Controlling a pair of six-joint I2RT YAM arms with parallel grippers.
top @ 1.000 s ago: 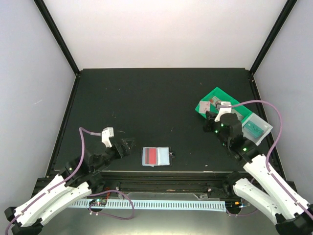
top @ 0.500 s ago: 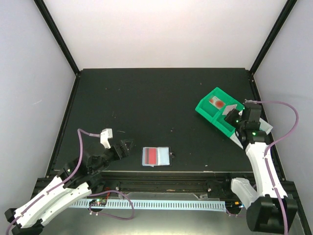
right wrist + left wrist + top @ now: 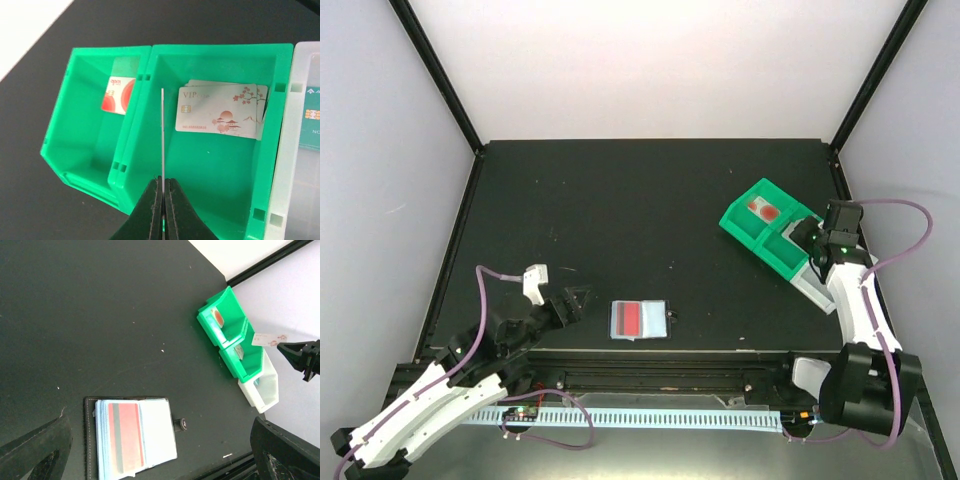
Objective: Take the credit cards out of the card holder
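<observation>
Edge-on in the right gripper point(image 3: 163, 180), a thin white plastic card point(image 3: 162, 130) hides its face; a teal plastic card point(image 3: 311, 127) is cropped at three o'clock.

The bench point(image 3: 620, 220) is black. The card holder point(image 3: 131, 439) has a black rim and a pale blue-grey inside, showing a red card point(image 3: 126, 432) crossed by a grey stripe. The tray point(image 3: 135, 165) is bright green, its end compartment point(image 3: 287, 150) clear. In it lie a white card point(image 3: 117, 92) with a red disc, a pale grey card point(image 3: 217, 115) with pink blossom, and a teal card point(image 3: 310, 130). The black right gripper point(image 3: 163, 192) pinches a thin card point(image 3: 269, 339), white with red marks.
</observation>
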